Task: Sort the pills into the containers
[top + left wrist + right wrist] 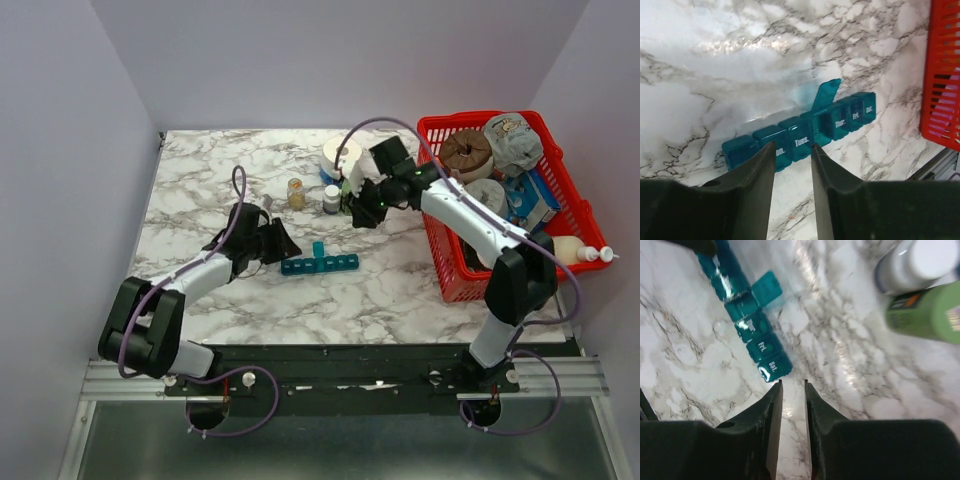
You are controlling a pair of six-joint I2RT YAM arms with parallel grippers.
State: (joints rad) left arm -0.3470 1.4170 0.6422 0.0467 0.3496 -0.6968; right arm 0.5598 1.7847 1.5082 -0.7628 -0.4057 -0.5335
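1. My left claw point(793, 146) stands part open. Its two fingers are apart with nothing between them, and they sit close to the left end of the pill organizer point(801, 141).
2. My right claw point(792, 383) shows only a narrow gap and holds nothing. It hangs over bare surface point(200, 200), far and right of the organizer.
3. Count:
   - one teal organizer with seven compartments
   - one lid point(826, 94) raised, the other six down
   - three small bottles: amber point(296, 192), white point(920, 262) and green point(925, 312)
   - one larger white round tub point(340, 155)
   - one red mesh basket point(455, 285)
4. What each view gives me:
   - The top view alone shows both arms, the amber bottle, the tub and the whole basket at the right edge.
   - The left wrist view lets me read the day labels: Tues, Thur, Fri and Sat, plus part of one more beside Tues. The open cell sits between Tues and Thur.
   - The right wrist view alone shows the green bottle, standing upright just beside the white one. It also shows the Sat end close to the right claw's tips.
5. The organizer lies flat near the middle of the surface. Its long axis runs left to right, roughly parallel to the near edge. The Sat end points right toward the basket. The open lid stands up along the far side.
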